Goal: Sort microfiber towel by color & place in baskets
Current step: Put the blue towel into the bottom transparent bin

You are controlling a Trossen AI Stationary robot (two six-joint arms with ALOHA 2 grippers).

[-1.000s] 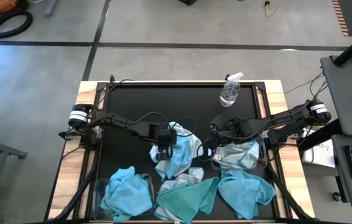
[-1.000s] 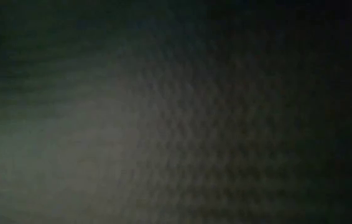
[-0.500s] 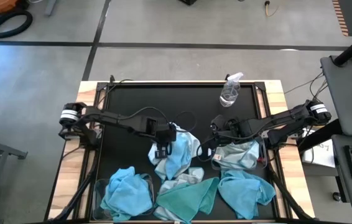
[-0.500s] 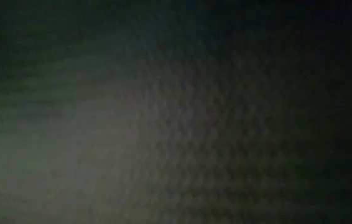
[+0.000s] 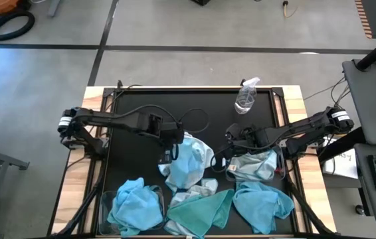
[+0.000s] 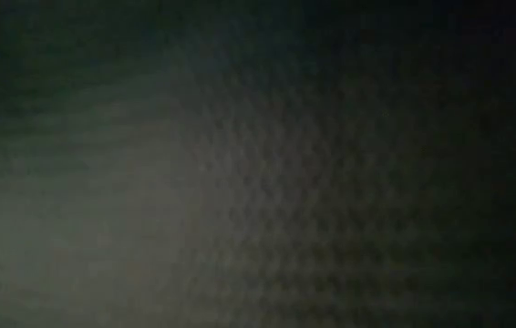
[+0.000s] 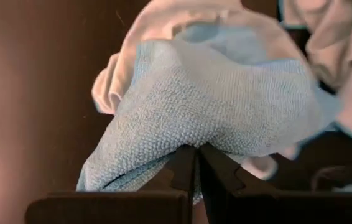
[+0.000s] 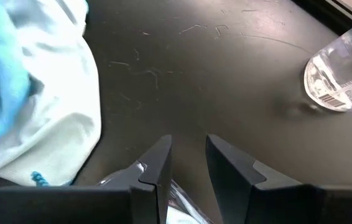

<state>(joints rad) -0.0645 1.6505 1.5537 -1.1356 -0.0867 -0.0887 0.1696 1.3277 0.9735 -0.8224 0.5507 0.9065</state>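
Baskets: left basket [image 5: 111,207] is filled by a sky-blue towel [image 5: 135,206]; right basket [image 5: 281,166] by a pale towel [image 5: 254,164]. Left gripper [image 7: 196,163] is clamped on a blue towel [image 5: 191,162] mid-counter [image 5: 141,106], drawn leftward since before. Right gripper [image 8: 185,158] is held narrowly parted, empty.

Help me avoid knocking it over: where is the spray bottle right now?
In the high view the spray bottle lies on the black mat's far right side, apart from the towels, just beyond the right hand.
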